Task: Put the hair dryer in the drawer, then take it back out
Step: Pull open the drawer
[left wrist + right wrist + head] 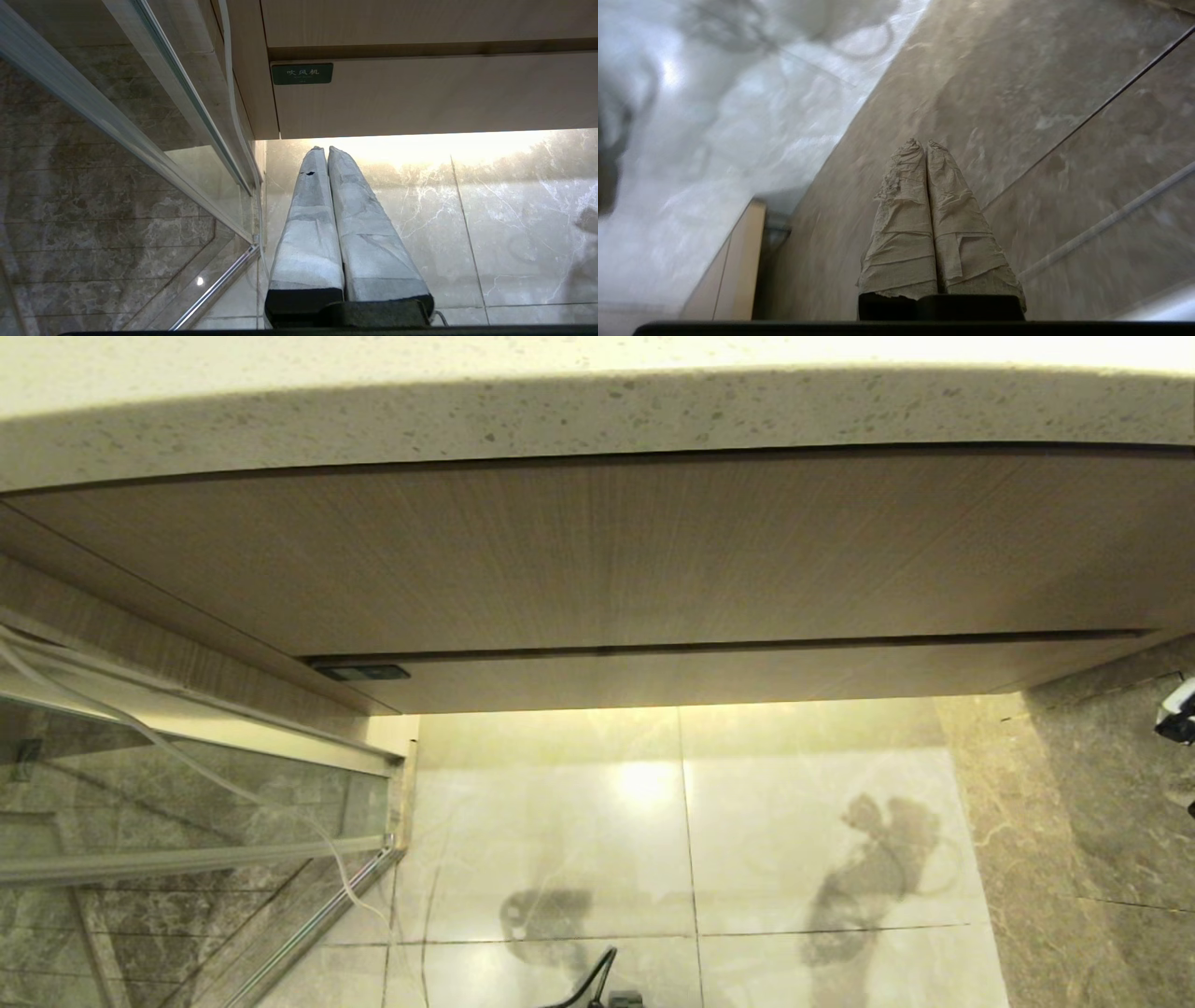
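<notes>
The drawer (747, 677) was shut, its narrow front running left to right under the taller panel (597, 551) and the speckled counter (597, 420). A small dark label (362, 672) sat at the drawer front's left end. The hair dryer was in none of the views.

The left gripper (322, 150) hung with its wrapped fingers (308, 233) pressed together, pointing at the floor tiles (467, 210) below the drawer front, beside the glass door (140, 116). Only the left wrist view showed the label's (302, 73) white characters; a white cord (233, 93) ran down the cabinet side.

The right gripper (923, 144) also had its fingers (901, 242) closed together, holding nothing, aimed at a brown stone wall (971, 93); that view was smeared. In the head view, a black-and-white shape at the right edge (1178, 714) was possibly part of the right arm.
</notes>
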Controlling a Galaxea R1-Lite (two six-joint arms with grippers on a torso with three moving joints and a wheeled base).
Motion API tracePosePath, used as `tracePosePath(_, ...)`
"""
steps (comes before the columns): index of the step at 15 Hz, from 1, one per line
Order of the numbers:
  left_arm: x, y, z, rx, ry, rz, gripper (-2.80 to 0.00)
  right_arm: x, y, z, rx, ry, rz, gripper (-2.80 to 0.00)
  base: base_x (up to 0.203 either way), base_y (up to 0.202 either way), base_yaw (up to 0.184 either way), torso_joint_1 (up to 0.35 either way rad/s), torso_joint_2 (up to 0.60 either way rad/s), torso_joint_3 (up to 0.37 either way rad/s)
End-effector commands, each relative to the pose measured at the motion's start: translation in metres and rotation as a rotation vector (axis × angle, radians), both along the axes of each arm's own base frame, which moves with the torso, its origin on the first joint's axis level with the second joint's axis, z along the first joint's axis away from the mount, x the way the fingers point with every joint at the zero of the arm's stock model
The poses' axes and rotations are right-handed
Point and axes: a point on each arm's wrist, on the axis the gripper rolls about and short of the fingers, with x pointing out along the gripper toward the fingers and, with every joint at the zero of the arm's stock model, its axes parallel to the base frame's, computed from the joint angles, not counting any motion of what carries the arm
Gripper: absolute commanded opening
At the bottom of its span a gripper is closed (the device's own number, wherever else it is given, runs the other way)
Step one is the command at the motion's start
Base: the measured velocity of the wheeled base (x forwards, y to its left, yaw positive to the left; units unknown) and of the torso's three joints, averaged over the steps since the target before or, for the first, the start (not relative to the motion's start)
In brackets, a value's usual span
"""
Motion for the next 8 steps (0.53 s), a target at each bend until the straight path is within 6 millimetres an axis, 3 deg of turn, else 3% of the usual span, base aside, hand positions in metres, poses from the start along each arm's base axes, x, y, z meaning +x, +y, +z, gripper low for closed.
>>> tracePosePath(1,0.004,0.0,-0.011,-0.001,0.037,0.0,-2.8,-0.04,0.043,0.042,-0.053,-0.053,0.066,-2.8,0.0,0.0,0.0,0.0,0.0,0.0)
tracePosePath(6,0.004,0.0,-0.011,-0.001,0.038,0.0,-2.8,-0.06,0.139,0.076,-0.138,-0.206,0.451,-2.8,0.0,0.0,0.0,0.0,0.0,0.0)
tracePosePath(8,0.004,0.0,-0.011,-0.001,0.037,0.0,-2.8,-0.07,0.161,0.082,-0.188,-0.272,0.578,-2.8,0.0,0.0,0.0,0.0,0.0,0.0)
